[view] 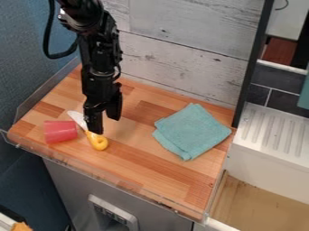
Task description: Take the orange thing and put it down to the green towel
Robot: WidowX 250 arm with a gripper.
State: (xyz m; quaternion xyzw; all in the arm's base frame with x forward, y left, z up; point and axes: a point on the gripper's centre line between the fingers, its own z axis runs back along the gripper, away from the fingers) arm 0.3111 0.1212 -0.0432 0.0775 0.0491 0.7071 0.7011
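The gripper [105,124] hangs low over the left part of the wooden counter, its two black fingers apart. Just below and to the left of the fingertips lies the orange thing [94,141], a yellow-orange looped handle joined to a whitish blade that slants up and left. One finger covers part of it near the middle; whether they touch, I cannot tell. The green towel [192,131], folded and blue-green, lies flat on the right half of the counter.
A red cup [60,131] lies on its side close to the left of the blade and handle. A clear low rim [129,184] runs along the counter's front edge. At the right stand a dark upright post and a white sink unit [269,155].
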